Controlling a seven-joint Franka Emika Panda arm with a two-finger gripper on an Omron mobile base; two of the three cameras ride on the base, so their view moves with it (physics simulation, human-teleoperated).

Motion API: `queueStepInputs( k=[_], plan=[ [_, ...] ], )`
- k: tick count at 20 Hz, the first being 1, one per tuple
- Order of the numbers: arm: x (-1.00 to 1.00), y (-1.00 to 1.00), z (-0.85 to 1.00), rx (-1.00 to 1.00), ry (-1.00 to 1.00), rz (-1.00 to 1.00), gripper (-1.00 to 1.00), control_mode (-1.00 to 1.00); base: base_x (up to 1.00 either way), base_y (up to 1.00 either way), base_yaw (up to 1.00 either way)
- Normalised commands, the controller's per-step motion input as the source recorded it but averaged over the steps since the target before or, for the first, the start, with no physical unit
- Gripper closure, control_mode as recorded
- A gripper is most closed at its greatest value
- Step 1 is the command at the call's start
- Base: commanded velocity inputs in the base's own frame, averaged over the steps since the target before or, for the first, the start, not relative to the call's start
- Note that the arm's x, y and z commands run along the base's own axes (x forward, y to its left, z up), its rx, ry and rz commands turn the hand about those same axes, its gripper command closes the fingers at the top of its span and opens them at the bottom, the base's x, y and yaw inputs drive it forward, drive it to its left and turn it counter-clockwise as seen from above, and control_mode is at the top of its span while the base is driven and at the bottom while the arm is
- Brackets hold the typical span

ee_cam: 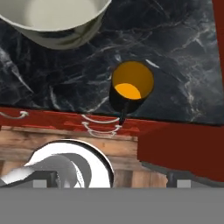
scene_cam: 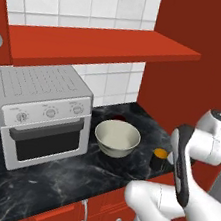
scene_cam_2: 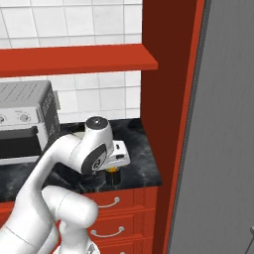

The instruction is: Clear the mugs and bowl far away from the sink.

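A small mug point(ee_cam: 131, 87), black outside and orange-yellow inside, stands upright on the black marble counter point(ee_cam: 183, 52) near its front edge. In the left base view the mug point(scene_cam: 159, 158) sits to the right of the wide cream bowl point(scene_cam: 117, 138), apart from it. My gripper point(ee_cam: 109, 180) hovers above the mug without touching it; its fingertips point(ee_cam: 176, 179) stand wide apart, open and empty. From the right base camera my white hand point(scene_cam_2: 118, 153) hangs just over the mug point(scene_cam_2: 113, 174). A small dark, red-topped object point(scene_cam: 119, 118) peeks from behind the bowl. The sink is out of view.
A silver toaster oven point(scene_cam: 40, 116) stands left of the bowl. A red shelf point(scene_cam: 102, 45) hangs over the counter, and a tall red cabinet wall point(scene_cam: 190, 69) closes the right end. Red drawers point(ee_cam: 100, 124) run below the counter edge. A grey panel point(scene_cam_2: 223, 149) stands at the far right.
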Motion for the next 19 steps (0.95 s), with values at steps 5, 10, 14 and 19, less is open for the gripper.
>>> queueStepInputs(
  k=[5, 10, 14, 19],
  plan=[
    [-0.62, 0.29, 0.97, 0.0, -0.08, -0.14, -1.0, -1.0, 0.0, 0.0, 0.0],
    [-0.6, 0.08, 1.0, 0.0, -0.06, -0.17, -1.0, -1.0, 0.0, 0.0, 0.0],
    [-0.62, 0.0, 1.0, 0.0, -0.06, -0.15, -1.0, -1.0, 0.0, 0.0, 0.0],
    [-0.67, 0.0, 1.0, 0.0, -0.07, -0.13, -1.0, -1.0, 0.0, 0.0, 0.0]
  ],
)
